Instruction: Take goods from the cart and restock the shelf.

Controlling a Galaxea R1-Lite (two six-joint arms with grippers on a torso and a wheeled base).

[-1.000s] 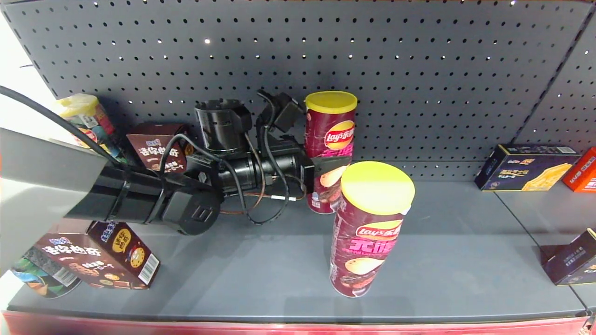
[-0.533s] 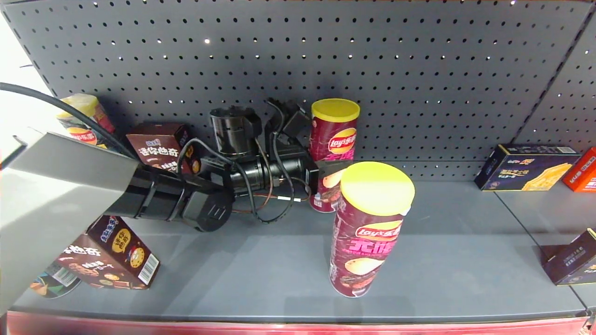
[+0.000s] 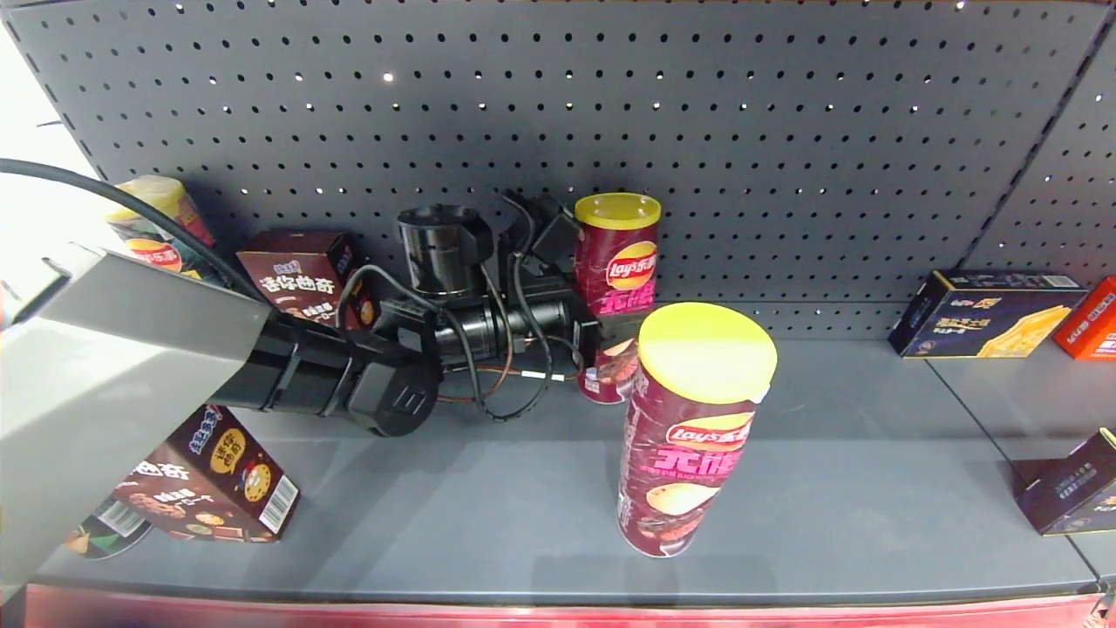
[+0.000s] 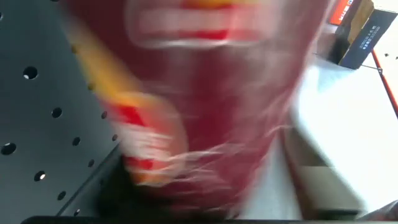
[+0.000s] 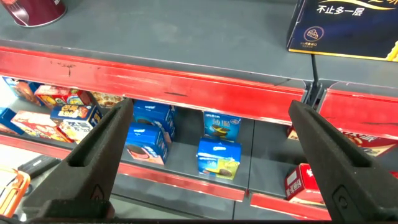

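Seemingly placing: left tool [image 3: 614, 334] is releasing the rear chip can [image 3: 615, 262] near the pegboard [image 3: 785, 131]; next, back away; right tool [image 5: 211, 109] spread, empty.

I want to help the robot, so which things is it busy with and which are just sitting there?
Busy with:
- back crisp can, being released by the left pincer
- grey shelf it goes on

Just sitting:
- front crisp can, standing on the shelf
- brown cookie box
- dark blue box
- right pincer, open, holding nothing
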